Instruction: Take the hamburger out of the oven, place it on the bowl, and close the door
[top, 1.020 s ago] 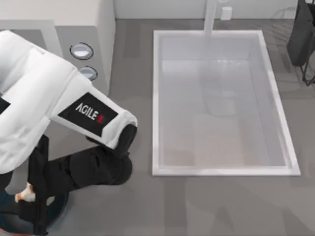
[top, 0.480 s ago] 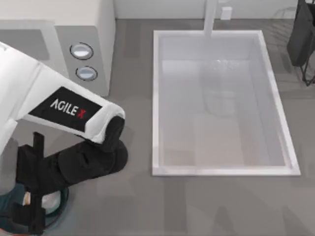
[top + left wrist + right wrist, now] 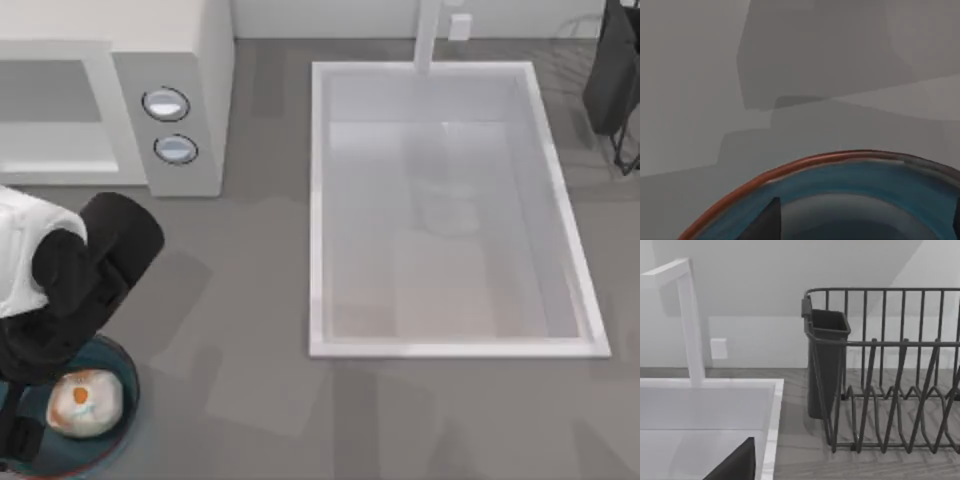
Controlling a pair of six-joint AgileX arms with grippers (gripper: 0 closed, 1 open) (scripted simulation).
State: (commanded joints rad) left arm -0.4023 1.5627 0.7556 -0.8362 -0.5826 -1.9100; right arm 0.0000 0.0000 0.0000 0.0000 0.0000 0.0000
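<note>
The hamburger (image 3: 85, 403), a pale bun with orange patches, lies in the dark teal bowl (image 3: 128, 420) at the table's front left corner. My left gripper (image 3: 18, 440) hangs over the bowl's left part beside the bun, open, holding nothing. In the left wrist view the bowl's orange rim (image 3: 790, 167) curves below the gripper (image 3: 862, 231), with two dark fingertips (image 3: 767, 225) showing. The white oven (image 3: 190, 60) stands at the back left with its grey cavity (image 3: 50, 90) exposed. The door is out of view. The right wrist view shows one dark finger (image 3: 735, 465) of my right gripper.
A large white sink (image 3: 316, 200) with a white faucet (image 3: 428, 35) takes up the table's middle and right. A dark wire dish rack (image 3: 890, 390) with a cutlery cup (image 3: 826, 360) stands at the back right (image 3: 615, 70). Bare grey tabletop lies between oven, bowl and sink.
My left arm has drawn back to the left and off the oven front, uncovering the cavity. The hamburger now lies free in the bowl, out from under the gripper.
</note>
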